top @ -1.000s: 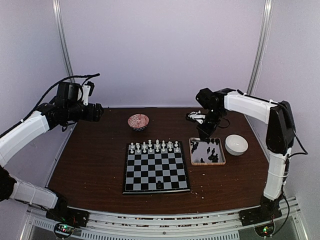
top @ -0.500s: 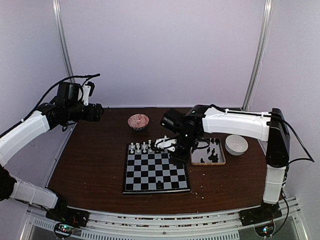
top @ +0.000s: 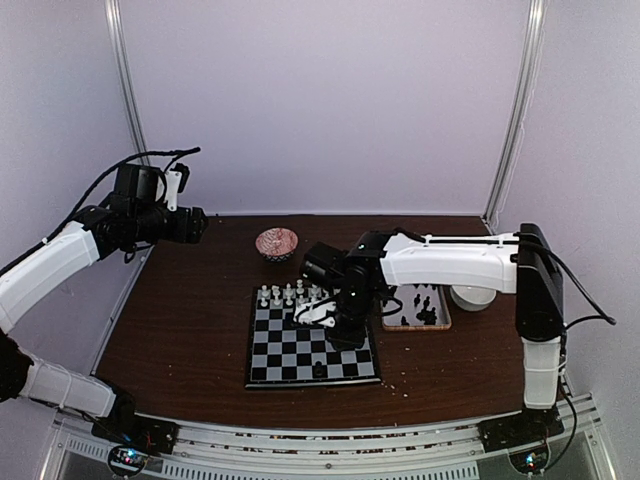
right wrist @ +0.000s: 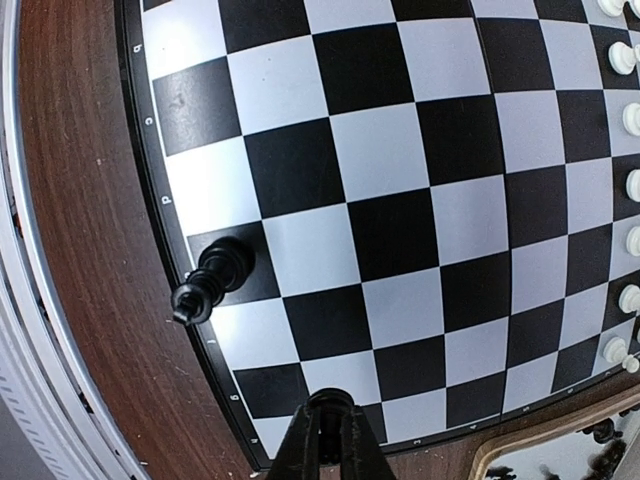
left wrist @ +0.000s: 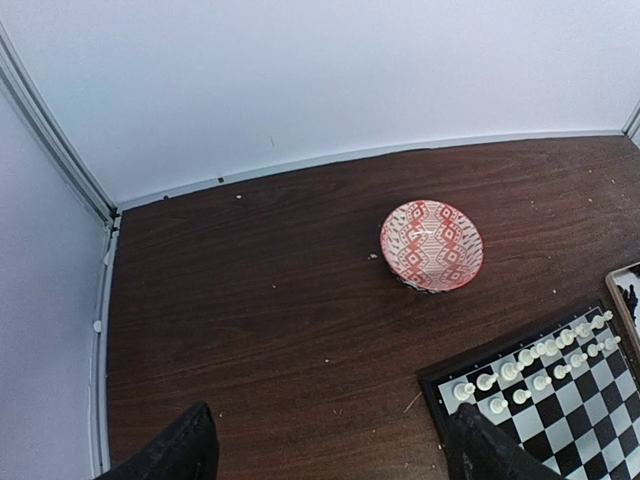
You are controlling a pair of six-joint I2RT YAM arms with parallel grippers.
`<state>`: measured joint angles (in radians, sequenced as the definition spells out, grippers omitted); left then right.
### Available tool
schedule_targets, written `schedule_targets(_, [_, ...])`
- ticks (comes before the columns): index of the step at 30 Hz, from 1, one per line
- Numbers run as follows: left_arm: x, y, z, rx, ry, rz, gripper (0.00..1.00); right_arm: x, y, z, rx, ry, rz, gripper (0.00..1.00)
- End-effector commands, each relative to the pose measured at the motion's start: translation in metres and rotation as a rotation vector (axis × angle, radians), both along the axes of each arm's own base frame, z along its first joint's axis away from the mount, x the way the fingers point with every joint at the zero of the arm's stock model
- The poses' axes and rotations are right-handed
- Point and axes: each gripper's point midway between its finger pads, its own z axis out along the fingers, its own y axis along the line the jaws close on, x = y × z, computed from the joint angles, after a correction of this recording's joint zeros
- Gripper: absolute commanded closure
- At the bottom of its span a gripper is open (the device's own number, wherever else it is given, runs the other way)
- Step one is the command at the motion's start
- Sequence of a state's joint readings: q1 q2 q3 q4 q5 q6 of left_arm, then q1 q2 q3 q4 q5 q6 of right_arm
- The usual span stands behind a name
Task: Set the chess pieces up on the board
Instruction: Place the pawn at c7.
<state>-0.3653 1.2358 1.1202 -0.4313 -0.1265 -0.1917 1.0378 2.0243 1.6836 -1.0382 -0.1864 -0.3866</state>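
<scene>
Jaws of the left gripper point(left wrist: 332, 440) stand apart, high at the left. On the board point(top: 300, 350), white pieces point(top: 290, 294) line the far rows; one black piece point(right wrist: 212, 280) stands at the near edge. Over it hovers the right gripper point(right wrist: 325, 425), pinched shut, its load unclear; it should lower straight and centre the square. Dark wood table point(top: 180, 330), pale walls point(top: 320, 100).
</scene>
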Motion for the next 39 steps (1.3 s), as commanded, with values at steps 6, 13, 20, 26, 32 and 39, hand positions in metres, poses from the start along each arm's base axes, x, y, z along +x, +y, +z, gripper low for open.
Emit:
schedule_targets(6, [0.003,0.002,0.02,-0.027,-0.047,0.006,0.2,0.002,0.014,-0.008,-0.013,0.011,0.016,0.97])
schedule_targets(13, [0.002,0.002,0.021,-0.026,-0.048,0.006,0.19,-0.003,0.017,-0.017,-0.033,0.038,0.037,0.96])
schedule_targets(20, [0.002,0.002,0.022,-0.027,-0.05,0.007,0.19,-0.004,0.018,-0.024,-0.049,0.049,0.044,0.96])
schedule_targets(26, [0.002,0.002,0.021,-0.027,-0.05,0.006,0.19,-0.003,0.017,-0.031,-0.064,0.052,0.044,0.95])
schedule_targets(32, [0.002,0.002,0.021,-0.026,-0.049,0.006,0.19,-0.004,0.017,-0.037,-0.072,0.059,0.041,0.94])
schedule_targets(39, [0.002,0.003,0.022,-0.026,-0.051,0.008,0.19,-0.002,0.017,-0.033,-0.071,0.048,0.039,0.85])
